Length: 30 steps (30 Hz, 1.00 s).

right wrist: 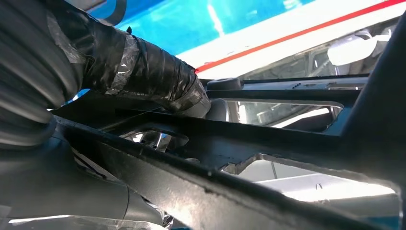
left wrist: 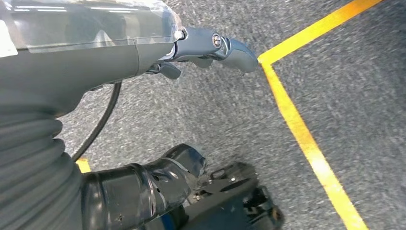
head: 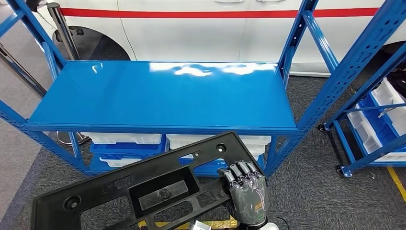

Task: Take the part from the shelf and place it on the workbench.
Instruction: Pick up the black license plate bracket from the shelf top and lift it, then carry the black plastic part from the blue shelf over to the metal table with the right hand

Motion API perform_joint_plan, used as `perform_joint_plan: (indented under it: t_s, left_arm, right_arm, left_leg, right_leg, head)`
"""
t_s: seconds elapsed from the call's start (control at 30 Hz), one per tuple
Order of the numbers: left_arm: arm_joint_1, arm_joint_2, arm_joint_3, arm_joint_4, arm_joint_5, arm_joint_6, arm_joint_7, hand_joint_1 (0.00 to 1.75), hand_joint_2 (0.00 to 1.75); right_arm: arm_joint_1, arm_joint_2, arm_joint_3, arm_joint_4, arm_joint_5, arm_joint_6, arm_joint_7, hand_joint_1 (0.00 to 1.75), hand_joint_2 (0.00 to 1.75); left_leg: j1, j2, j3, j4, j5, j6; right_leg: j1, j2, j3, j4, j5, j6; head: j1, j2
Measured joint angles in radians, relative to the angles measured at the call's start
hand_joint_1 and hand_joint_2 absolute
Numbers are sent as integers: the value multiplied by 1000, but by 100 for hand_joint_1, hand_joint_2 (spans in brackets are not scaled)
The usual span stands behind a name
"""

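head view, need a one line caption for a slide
Right hand grips a black plastic frame part in front of a blue shelf.

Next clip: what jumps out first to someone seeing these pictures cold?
The large black plastic frame-shaped part with cut-outs lies low in the head view, gripped at its right side by the robot's right hand. Behind it stands the glossy blue metal shelf, its top board bare, with a white vehicle with a red stripe beyond.
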Motion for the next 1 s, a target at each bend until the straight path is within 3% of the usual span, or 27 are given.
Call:
perform_joint_plan:
  t_s: [0.03, 0.1, 0.17, 0.27, 0.3, 0.37, 0.43, 0.47, 0.5, 0.53, 0.6, 0.67, 0.77, 0.8, 0.83, 0.93, 0.97, 1.0]
  left_arm:
    - [0, 0, 0, 0, 0, 0, 0, 0, 175]
    - [0, 0, 0, 0, -1, -1, 0, 0, 175]
    - [0, 0, 0, 0, -2, -1, -1, 0, 175]
    - [0, 0, 0, 0, -2, -1, -2, 0, 175]
    - [1, 0, 0, 0, -2, -1, -2, 0, 175]
    - [2, 0, 0, 0, -2, 0, -2, 0, 175]
    - [3, 0, 0, 0, -2, 2, -2, 0, 175]
    - [3, 0, 0, 0, -3, 3, -2, 0, 175]
    - [3, 0, 0, 0, -3, 4, -2, 0, 175]
    - [3, 0, 0, 0, -4, 4, -2, 0, 175]
    - [1, 0, 0, 0, -4, 6, -2, 0, 175]
    - [-2, 1, 0, 0, -4, 6, -2, 0, 175]
    - [-3, 2, 0, 0, -4, 6, -2, 0, 175]
    - [-3, 2, 0, 0, -4, 6, -2, 0, 175]
    - [-3, 2, 0, 0, -5, 6, -3, 0, 175]
    - [-3, 2, 0, 0, -6, 6, -3, 0, 175]
    - [-3, 2, 0, 0, -6, 6, -3, 0, 175]
    - [-3, 2, 0, 0, -6, 6, -3, 0, 175]
  right_arm:
    - [0, 0, 0, 1, -1, 0, 0, 175, 175]
    - [-1, 0, 0, 1, -2, 0, -2, 175, 175]
    - [-1, 0, 0, 1, -3, 0, -2, 175, 175]
    - [-1, 1, 0, 1, -6, 0, -2, 175, 175]
    - [-1, 2, 0, 1, -7, 0, -2, 175, 175]
    - [-2, 3, 0, 1, -9, 0, -2, 175, 175]
    - [-2, 3, 0, 1, -11, 0, -2, 175, 175]
    - [-2, 3, 0, 1, -12, 0, -2, 175, 175]
    - [-2, 3, 0, 2, -12, 0, -3, 175, 175]
    - [-2, 3, 0, 2, -12, 0, -3, 175, 175]
    - [-2, 4, 0, 2, -12, 0, -3, 175, 175]
    - [-2, 4, 0, 2, -13, 0, -4, 175, 175]
    - [-4, 5, -1, 1, -13, 0, -4, 175, 175]
    - [-4, 5, -1, 1, -13, 0, -4, 175, 175]
    - [-4, 5, -2, 1, -13, 0, -4, 175, 175]
    - [-3, 5, -4, 1, -13, 0, -6, 175, 175]
    - [-3, 5, -4, 2, -13, 0, -7, 175, 175]
    - [-3, 5, -4, 3, -14, 0, -8, 175, 175]
  left_leg:
    - [0, 0, -12, 8, 3, -2]
    - [0, 0, -34, 30, 6, -8]
    - [-1, -1, -47, 46, 9, -18]
    - [0, -3, -56, 52, 16, -38]
    - [2, -5, -63, 63, 2, -45]
    - [6, -7, -92, 136, -69, -57]
    - [9, -7, -129, 258, -151, -64]
    - [9, -7, -135, 301, -168, -65]
    - [9, -7, -124, 311, -164, -63]
    - [9, -7, -94, 283, -143, -61]
    - [6, -10, 6, 142, -96, -50]
    - [-1, -13, 77, 27, -80, -40]
    - [-5, -14, 81, -10, -61, -24]
    - [-3, -11, 77, -19, -48, -18]
    - [-1, -8, 70, -28, -33, -12]
    - [-4, -2, 30, -28, 1, 0]
    - [-6, -1, 13, -21, 10, 1]
    - [-6, 1, -5, -13, 17, 0]
  right_leg:
    - [-2, 0, 34, -36, 22, 1]
    - [-3, -1, 123, -162, 52, -1]
    - [2, -1, 164, -233, 57, -10]
    - [3, 0, 152, -241, 69, -31]
    - [2, 0, 146, -243, 77, -39]
    - [0, -1, 128, -247, 95, -51]
    - [3, -1, 104, -245, 113, -54]
    - [4, -2, 92, -244, 121, -54]
    - [6, -2, 80, -244, 129, -54]
    - [6, -1, 70, -243, 137, -53]
    - [6, 0, 57, -243, 152, -49]
    - [4, 0, 53, -246, 167, -39]
    - [3, -1, 52, -258, 190, -20]
    - [4, -1, 47, -255, 183, -16]
    - [5, 0, 38, -237, 155, -13]
    - [5, 0, -3, -82, 15, -7]
    - [5, 0, -9, -30, -5, -5]
    - [4, 0, -4, 0, -1, -3]
  head:
    - [0, 0]
    - [0, 0]
    - [0, 0]
    - [-1, 0]
    - [-1, 0]
    - [-2, 0]
    - [-3, 0]
    - [-3, 0]
    - [-3, 0]
    - [-3, 0]
    - [-3, 0]
    - [-3, 0]
    - [-2, 0]
    - [-2, 0]
    - [-1, 0]
    - [0, 0]
    - [0, 0]
    - [0, 0]
